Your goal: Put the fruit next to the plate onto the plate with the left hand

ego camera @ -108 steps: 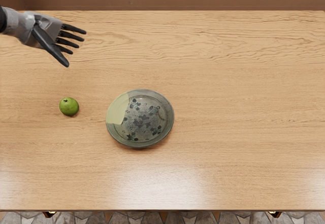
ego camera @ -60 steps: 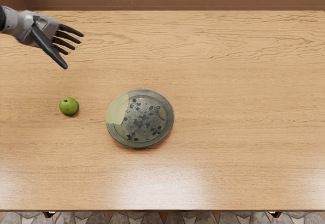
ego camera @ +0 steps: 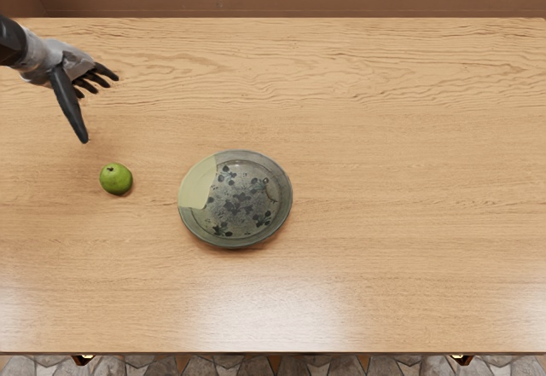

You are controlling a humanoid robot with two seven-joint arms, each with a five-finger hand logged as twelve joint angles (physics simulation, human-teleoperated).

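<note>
Wood-grain table [ego camera: 384, 120], brown wall behind. Right arm not in shot.

Fingers [ego camera: 70, 107] of the left hand [ego camera: 64, 73]: spread wide and holding nothing. One long digit points down toward the tabletop; the rest fan out to the right. The hand hangs over the far-left part of the table, well apart from the fruit [ego camera: 116, 178].

The fruit is small, green and round. It sits on bare wood, lower in the view than the fingertips and a little to their right. It lies left of the plate [ego camera: 281, 197], near it but not touching. Nothing is on the plate.

Risks, my judgement:
- A round fruit on smooth wood will likely roll if the leading digit clips it before the others close.
- If the hand comes in from the left, a nudge may send the fruit against the plate rim, or past it.
- A small fruit in a big hand could squirt out of a shallow pinch.
- A release from too high may bounce the fruit off the plate.
</note>
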